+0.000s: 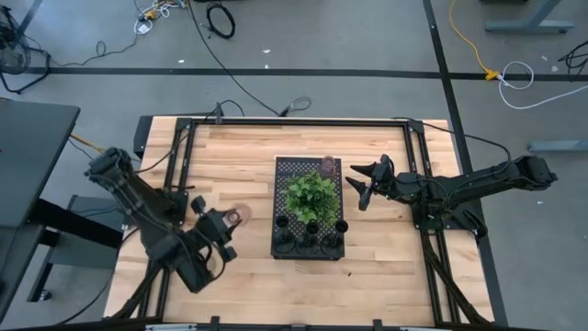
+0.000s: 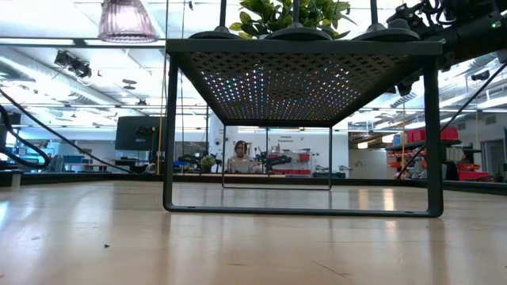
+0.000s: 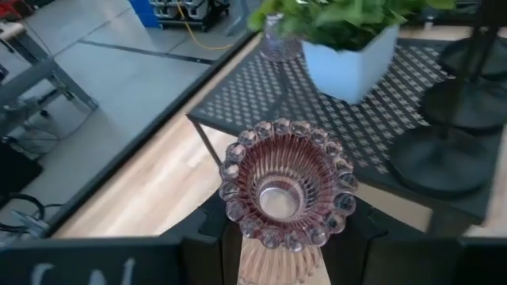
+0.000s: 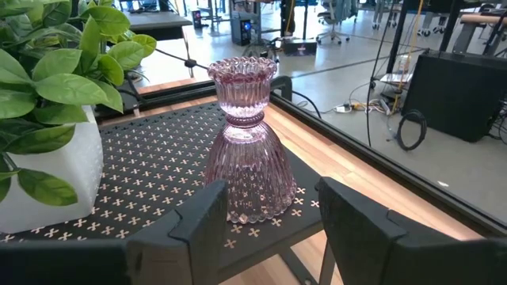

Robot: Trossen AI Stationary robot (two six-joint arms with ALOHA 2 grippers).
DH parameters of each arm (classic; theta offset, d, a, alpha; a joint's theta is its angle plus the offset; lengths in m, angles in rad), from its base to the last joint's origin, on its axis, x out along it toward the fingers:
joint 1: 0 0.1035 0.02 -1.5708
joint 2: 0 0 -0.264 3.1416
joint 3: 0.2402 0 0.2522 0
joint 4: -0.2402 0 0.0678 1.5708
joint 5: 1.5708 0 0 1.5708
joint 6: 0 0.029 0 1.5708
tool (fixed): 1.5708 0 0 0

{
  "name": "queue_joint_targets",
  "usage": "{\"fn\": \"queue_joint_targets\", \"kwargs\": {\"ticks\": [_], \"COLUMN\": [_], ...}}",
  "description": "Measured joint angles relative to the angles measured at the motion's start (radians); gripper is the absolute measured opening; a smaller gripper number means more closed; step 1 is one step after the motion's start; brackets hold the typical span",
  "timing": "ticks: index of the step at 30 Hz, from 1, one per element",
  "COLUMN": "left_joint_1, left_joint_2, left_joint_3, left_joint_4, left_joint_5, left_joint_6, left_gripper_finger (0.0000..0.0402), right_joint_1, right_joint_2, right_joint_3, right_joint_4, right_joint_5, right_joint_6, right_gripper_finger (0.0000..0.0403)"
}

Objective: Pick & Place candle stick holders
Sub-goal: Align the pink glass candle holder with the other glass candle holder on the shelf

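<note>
Left wrist view shows the left gripper closed partway around the stem of a ribbed pink glass candle holder, carried upright beside the black perforated metal tray, probably so it can be set down standing. Right wrist view shows the right gripper with its fingers partly open and empty in front of a second ribbed pink glass holder, which stands on the tray's corner next to the white-potted green plant. That stance suits moving closer, then closing on its waist next.

Two dark jointed arms, matte black blocky jaws, black cables along links.
</note>
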Motion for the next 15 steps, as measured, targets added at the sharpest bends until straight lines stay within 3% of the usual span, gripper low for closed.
{"fn": "queue_joint_targets", "kwargs": {"ticks": [15], "left_joint_1": [0.202], "left_joint_2": [-0.154], "left_joint_3": [0.0], "left_joint_4": [0.018], "left_joint_5": [0.001], "left_joint_6": [0.343], "left_gripper_finger": [0.0128], "right_joint_1": [0.0], "right_joint_2": [0.0], "right_joint_3": [0.0], "right_joint_4": [0.0], "right_joint_5": [0.0], "right_joint_6": [-0.001], "right_gripper_finger": [0.0201]}}
